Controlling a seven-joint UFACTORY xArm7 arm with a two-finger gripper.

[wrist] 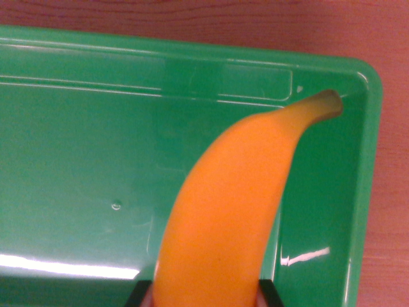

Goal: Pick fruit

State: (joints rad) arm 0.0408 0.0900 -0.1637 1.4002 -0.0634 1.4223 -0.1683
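Our gripper point(206, 297) was pinching the banana point(230, 211) by its lower end, so it hung over the green tray point(77, 160).

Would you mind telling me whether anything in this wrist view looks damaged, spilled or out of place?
Nothing stands out: the banana looks whole between the gripper fingers, and the green tray beneath shows only light glare.

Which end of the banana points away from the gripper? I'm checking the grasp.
The dark-tipped stem end, near the green tray's far corner; the other end sits between the gripper fingers.
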